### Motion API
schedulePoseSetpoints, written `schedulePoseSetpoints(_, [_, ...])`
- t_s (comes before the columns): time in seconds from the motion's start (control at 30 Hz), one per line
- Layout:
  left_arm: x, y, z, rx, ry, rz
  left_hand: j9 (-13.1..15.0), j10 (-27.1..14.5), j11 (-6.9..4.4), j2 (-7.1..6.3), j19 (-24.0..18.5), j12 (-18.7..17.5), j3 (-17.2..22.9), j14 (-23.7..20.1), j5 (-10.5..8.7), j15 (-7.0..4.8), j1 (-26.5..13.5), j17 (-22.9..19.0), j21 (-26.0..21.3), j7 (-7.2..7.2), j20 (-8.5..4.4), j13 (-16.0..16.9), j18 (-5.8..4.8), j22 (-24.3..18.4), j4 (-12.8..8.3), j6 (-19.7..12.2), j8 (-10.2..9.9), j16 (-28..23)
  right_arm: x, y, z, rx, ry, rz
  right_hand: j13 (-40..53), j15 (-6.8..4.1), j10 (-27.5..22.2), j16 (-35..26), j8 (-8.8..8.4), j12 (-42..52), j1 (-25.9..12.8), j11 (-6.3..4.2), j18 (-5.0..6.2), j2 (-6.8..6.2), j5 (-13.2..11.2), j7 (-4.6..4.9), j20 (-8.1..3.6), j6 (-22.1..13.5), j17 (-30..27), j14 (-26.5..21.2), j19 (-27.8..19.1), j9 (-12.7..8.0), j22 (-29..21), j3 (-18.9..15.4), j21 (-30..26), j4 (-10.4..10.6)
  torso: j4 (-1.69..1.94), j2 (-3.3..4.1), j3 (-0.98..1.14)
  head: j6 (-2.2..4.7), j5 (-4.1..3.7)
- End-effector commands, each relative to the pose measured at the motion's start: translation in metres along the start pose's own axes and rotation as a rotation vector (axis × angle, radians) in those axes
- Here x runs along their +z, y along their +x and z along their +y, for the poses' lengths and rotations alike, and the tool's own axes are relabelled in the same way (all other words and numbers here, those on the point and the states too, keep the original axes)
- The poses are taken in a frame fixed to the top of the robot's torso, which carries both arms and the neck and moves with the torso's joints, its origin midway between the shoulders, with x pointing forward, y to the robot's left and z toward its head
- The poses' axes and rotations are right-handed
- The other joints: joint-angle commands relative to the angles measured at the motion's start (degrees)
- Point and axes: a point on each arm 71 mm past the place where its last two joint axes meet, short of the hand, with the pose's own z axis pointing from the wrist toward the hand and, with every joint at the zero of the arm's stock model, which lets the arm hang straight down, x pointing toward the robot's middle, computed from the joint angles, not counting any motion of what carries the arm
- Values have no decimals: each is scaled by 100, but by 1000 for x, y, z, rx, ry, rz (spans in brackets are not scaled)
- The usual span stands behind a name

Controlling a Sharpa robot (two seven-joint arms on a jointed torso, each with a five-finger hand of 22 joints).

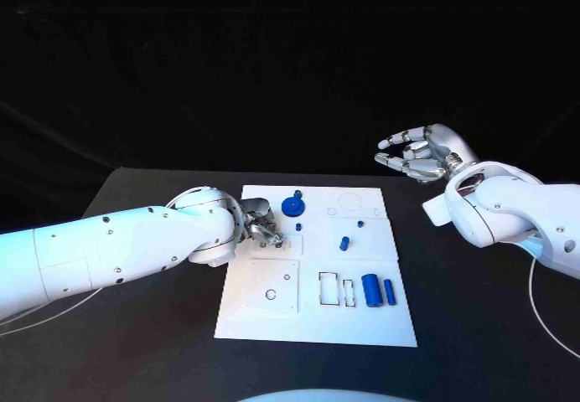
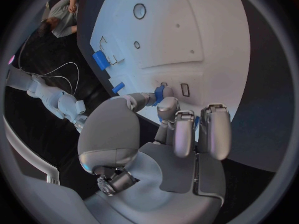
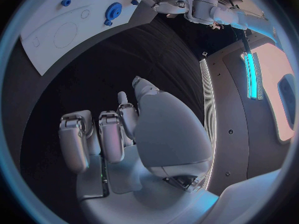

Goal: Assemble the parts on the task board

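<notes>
The white task board (image 1: pixel 317 322) lies in the middle of the black table. My left hand (image 1: pixel 260 228) is low over its left middle and pinches a small blue part (image 2: pixel 161 92) between thumb and fingers, close to a small rectangular slot (image 2: pixel 185 89). A blue gear (image 1: pixel 292 205) stands near the board's far edge. Two small blue pegs (image 1: pixel 359 224) (image 1: pixel 344 243) sit right of centre. Two blue cylinders (image 1: pixel 371 290) (image 1: pixel 389 291) lie side by side near the right edge. My right hand (image 1: pixel 415 155) hovers beyond the far right corner, fingers loosely curled and apart from the thumb, holding nothing.
Outlined recesses mark the board: a square with a small hole (image 1: pixel 273 286) at the near left, narrow rectangles (image 1: pixel 336 288) beside the cylinders, a ring (image 1: pixel 350 202) at the far right. Bare black table (image 1: pixel 484 335) surrounds the board.
</notes>
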Motion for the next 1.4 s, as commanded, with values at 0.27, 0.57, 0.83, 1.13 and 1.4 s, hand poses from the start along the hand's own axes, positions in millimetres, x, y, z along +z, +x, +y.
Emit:
schedulePoseSetpoints(0.27, [2,2,-1,29,-4,33,4,46,-14,-4,48,12,1237,585,29,-42,55,1508,33,-31,-26,5,-62,139,-1213,47,0,20,0,1,1,-6,-13,12,318,-33,-53,-22,37,-34,-46,-6,-17,-34,22,-3,-38,25,1058,486,551,-5,1455,21,-17,6,7,2,3,-22,-7])
schedulePoseSetpoints(0.57, [2,4,1,57,-12,61,3,45,-15,-2,52,6,1239,585,37,-43,57,1508,38,-32,-26,-2,-64,148,-1211,48,-3,20,0,1,1,-6,-12,13,318,-33,-53,-22,37,-34,-46,-6,-17,-34,22,-3,-38,25,1058,486,551,-5,1455,21,-17,6,8,1,3,-36,-21])
schedulePoseSetpoints(0.83, [2,4,1,67,-14,65,2,44,-15,-2,56,3,1239,585,44,-44,58,1508,44,-32,-25,-6,-67,160,-1210,49,-5,20,0,1,0,-6,-12,13,318,-33,-53,-22,37,-34,-46,-6,-17,-34,22,-3,-38,25,1058,486,551,-5,1455,21,-17,6,2,3,2,-37,-16])
schedulePoseSetpoints(1.13, [3,4,-1,68,-11,62,2,48,-16,-2,56,8,1239,585,49,-45,58,1508,43,-32,-24,3,-66,159,-1208,50,-7,20,-1,2,0,-6,-12,14,318,-33,-53,-22,37,-34,-46,-6,-17,-34,22,-3,-38,25,1058,486,551,-5,1455,21,-17,6,5,9,3,-42,-12])
schedulePoseSetpoints(1.4, [6,3,-2,26,-16,80,1,57,-16,10,55,17,1242,585,58,-45,55,1508,42,-33,-23,14,-66,158,-1197,53,-10,20,-1,2,0,-6,-11,14,321,-35,-49,-27,44,-29,-65,-9,-16,-39,31,-6,-39,27,1052,484,549,-8,1453,38,-21,0,3,4,5,-50,-25])
